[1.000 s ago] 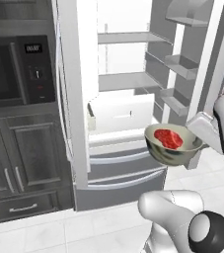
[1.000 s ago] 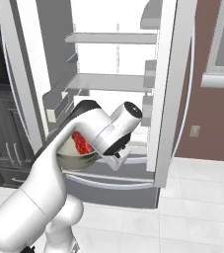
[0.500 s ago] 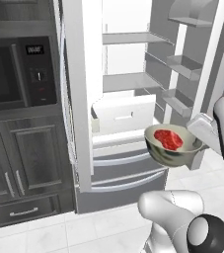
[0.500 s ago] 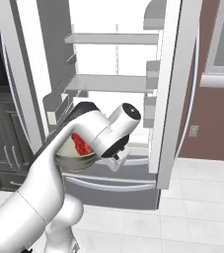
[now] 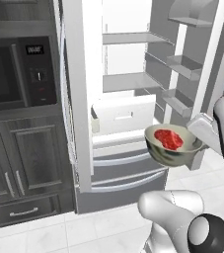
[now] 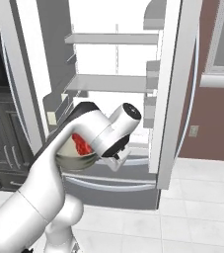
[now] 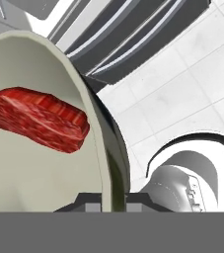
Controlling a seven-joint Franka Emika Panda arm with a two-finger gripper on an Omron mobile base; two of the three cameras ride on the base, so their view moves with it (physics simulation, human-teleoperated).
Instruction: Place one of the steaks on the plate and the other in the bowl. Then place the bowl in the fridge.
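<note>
My gripper (image 5: 199,143) is shut on the right rim of the beige bowl (image 5: 168,154), which I hold level in front of the open fridge (image 5: 77,99). A bright red steak (image 5: 168,139) lies flat in the bowl. In the right base view the bowl (image 6: 70,159) and steak (image 6: 82,145) peek out behind my forearm, with the gripper (image 6: 102,156) beside them. The hand view shows the bowl's wall (image 7: 39,170) pinched between the fingertips (image 7: 90,200), and the steak (image 7: 37,118) inside. The bowl hangs at about the height of the fridge's lower drawers (image 5: 121,170). The plate is out of view.
White shelves (image 5: 126,81) and a white inner drawer (image 5: 126,114) stand inside the fridge. Its right door (image 5: 192,64) carries bins. Dark cabinets with a built-in oven (image 5: 15,74) stand to the left. A brown wall (image 6: 217,123) is on the right, over a tiled floor (image 6: 202,197).
The whole picture has shifted only very slightly in both base views, and the fridge's inside shows no more than before. The bowl stays in the shut gripper, the same way.
</note>
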